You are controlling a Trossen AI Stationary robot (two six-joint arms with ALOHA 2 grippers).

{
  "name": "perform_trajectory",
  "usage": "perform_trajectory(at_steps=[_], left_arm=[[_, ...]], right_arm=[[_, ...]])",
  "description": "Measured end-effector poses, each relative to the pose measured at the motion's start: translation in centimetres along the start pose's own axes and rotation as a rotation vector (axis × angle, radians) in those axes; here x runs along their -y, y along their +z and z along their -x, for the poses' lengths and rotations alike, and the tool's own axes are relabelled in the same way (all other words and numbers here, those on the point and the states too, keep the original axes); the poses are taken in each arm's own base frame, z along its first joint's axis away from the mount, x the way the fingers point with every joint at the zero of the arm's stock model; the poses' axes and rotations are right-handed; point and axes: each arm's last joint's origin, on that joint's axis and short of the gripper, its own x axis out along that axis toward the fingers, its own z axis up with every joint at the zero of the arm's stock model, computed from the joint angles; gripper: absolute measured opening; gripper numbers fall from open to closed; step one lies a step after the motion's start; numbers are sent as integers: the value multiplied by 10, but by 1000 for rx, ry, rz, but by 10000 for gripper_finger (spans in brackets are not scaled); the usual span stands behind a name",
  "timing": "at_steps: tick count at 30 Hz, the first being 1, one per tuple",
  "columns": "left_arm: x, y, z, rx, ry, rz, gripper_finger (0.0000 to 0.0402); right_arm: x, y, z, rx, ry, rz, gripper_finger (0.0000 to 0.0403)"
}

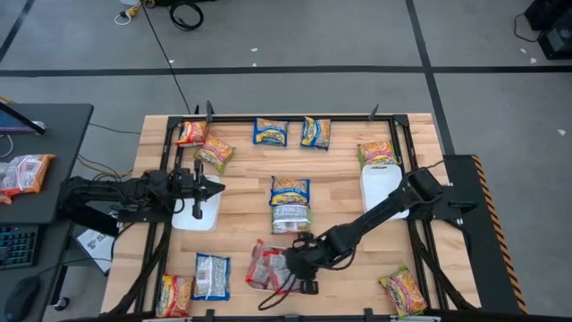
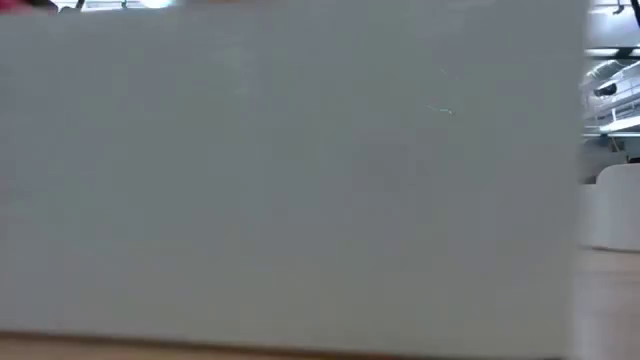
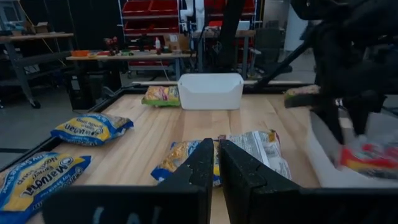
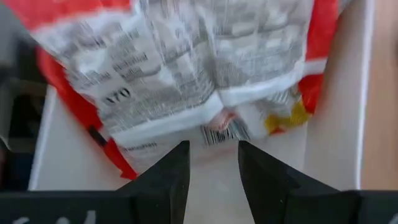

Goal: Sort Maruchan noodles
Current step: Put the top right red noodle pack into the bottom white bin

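We've got the right claw [image 1: 299, 266] at the near edge of the surface [image 1: 340, 192], fingers apart over red-and-silver packets [image 1: 266, 266] in a white tray [image 4: 336, 124], gripping nothing. Left claw [image 1: 207, 189] is together, idle over the left tray [image 1: 197, 215]. Most Maruchan noodles [image 1: 290, 190] lie scattered and unsorted.

"Maruchan" on blue packet [image 3: 37, 180]

Noodle packets [image 1: 290, 190] scattered across the table [image 1: 340, 170], white trays [image 1: 382, 190] left and right, right end effector [image 1: 298, 273] over front-centre packets
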Motion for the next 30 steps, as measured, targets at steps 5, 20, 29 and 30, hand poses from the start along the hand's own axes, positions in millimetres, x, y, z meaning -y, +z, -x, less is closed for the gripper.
perform_trajectory(at_steps=[5, 20, 29, 30], left_arm=[[0, 0, 0, 3, 0, 0, 32], [0, 0, 0, 3, 0, 0, 32], [0, 1, 0, 8, 0, 1, 32], [0, 1, 0, 8, 0, 1, 32]], right_arm=[[0, 19, 0, 190, 49, -20, 142], [14, -1, 19, -5, -208, 85, 142], [17, -4, 53, -70, -256, 154, 142], [17, -5, 56, -81, -243, 161, 142]])
